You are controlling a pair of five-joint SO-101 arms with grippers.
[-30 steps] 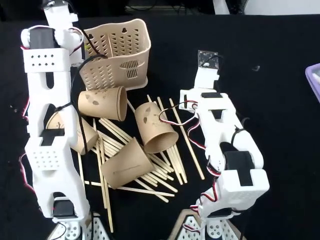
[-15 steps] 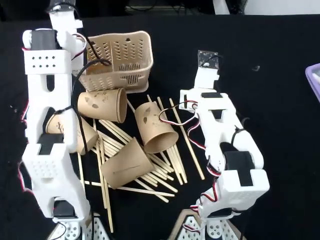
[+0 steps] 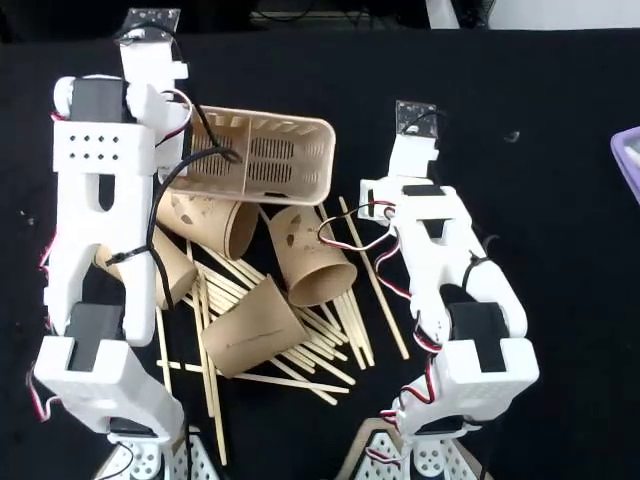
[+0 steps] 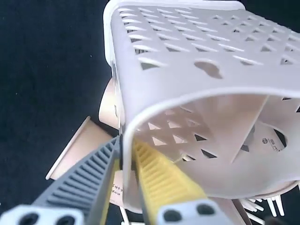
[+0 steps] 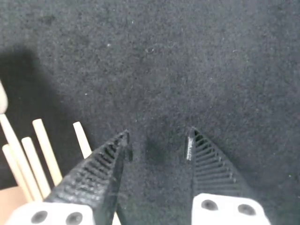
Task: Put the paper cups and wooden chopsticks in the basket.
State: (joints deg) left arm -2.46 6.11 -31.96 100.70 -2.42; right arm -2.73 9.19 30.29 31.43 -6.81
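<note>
basket-placing step, seemingly: left pincer (image 4: 123, 147) clamped on rim of basket (image 3: 270, 160), held roughly upright over the paper cups (image 3: 255, 325), wooden chopsticks (image 3: 345, 325) strewn beneath on the bench (image 3: 560, 300). right pincer (image 5: 157, 145) gaping over bare bench. next: set basket down, then load.

Left gripper (image 4: 125, 146) stretched far forward, fingers pinched on the basket (image 4: 197, 56) rim; right gripper (image 5: 158, 138) pointing down, fingers apart
</note>
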